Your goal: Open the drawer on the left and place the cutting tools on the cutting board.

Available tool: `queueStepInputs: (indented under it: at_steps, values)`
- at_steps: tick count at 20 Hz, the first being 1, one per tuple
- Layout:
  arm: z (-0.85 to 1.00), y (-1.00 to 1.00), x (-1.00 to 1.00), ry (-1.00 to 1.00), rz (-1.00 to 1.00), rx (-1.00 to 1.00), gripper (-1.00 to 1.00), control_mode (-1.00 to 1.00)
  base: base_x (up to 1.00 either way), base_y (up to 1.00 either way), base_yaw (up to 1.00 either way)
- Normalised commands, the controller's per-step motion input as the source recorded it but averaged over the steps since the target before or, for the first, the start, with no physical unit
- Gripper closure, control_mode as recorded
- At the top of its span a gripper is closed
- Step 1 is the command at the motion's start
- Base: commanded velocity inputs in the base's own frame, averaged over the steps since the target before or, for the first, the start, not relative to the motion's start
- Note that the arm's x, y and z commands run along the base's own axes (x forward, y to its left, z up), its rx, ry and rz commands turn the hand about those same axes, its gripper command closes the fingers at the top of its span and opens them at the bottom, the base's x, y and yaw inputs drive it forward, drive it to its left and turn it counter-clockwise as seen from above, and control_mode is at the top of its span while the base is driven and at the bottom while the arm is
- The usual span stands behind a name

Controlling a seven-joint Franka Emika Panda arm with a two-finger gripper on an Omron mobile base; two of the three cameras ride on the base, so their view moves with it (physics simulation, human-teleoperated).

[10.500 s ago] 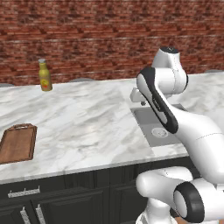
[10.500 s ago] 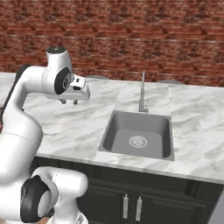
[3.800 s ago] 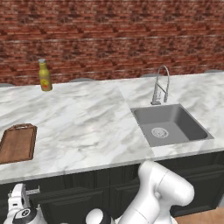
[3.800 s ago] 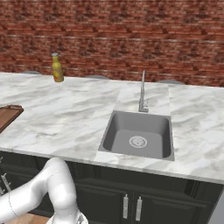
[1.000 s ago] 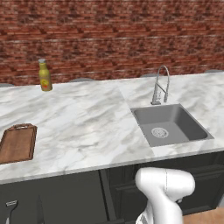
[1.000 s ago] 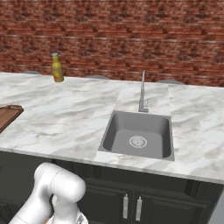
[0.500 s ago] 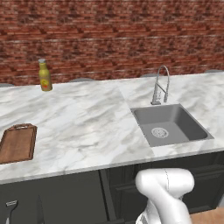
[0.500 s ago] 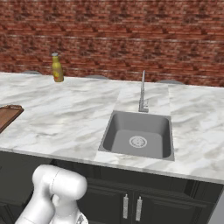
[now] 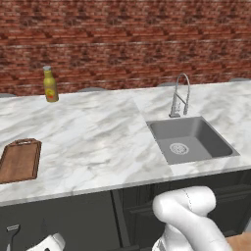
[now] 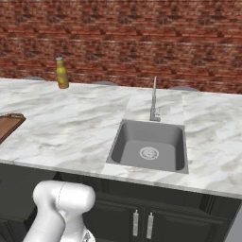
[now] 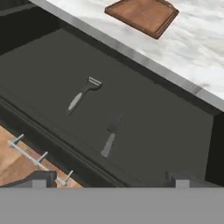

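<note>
Grey wide-headed tool [image 11: 83, 94] & dark-bladed knife [image 11: 110, 134] in open drawer [image 11: 52, 65]

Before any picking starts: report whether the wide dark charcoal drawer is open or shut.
Open. The wide dark charcoal drawer is pulled out, its interior exposed, with two slim tools lying inside.

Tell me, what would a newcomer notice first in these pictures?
The open drawer under the counter, with two slim tools on its dark floor: a wide-headed grey one and a knife. Above it, the wooden cutting board lies bare on the marble, while the open hand hovers over the drawer.
</note>
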Motion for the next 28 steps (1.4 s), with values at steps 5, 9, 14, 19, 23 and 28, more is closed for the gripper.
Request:
queueStepInputs:
  at_steps: [5, 9, 14, 19, 23, 28]
  values:
    - [0.29, -0.64, 0.94, 0.37, -0.21, 0.12, -1.0, -1.0, 0.0, 0.0, 0.0]
    - [-0.04, -0.44, 0.58, 0.34, -0.09, 0.05, -1.0, -1.0, 0.0, 0.0, 0.0]
    - [-0.32, -0.19, 0.2, 0.29, -0.01, 0.01, -1.0, -1.0, 0.0, 0.0, 0.0]
    - [-0.53, -0.04, 0.0, 0.2, 0.0, 0.0, -1.0, -1.0, 0.0, 0.0, 0.0]
    - [-0.5, -0.05, 0.0, 0.11, 0.0, 0.0, -1.0, -1.0, 0.0, 0.0, 0.0]
    - [-0.43, -0.01, -0.05, 0.06, 0.0, 0.0, -1.0, -1.0, 0.0, 0.0, 0.0]
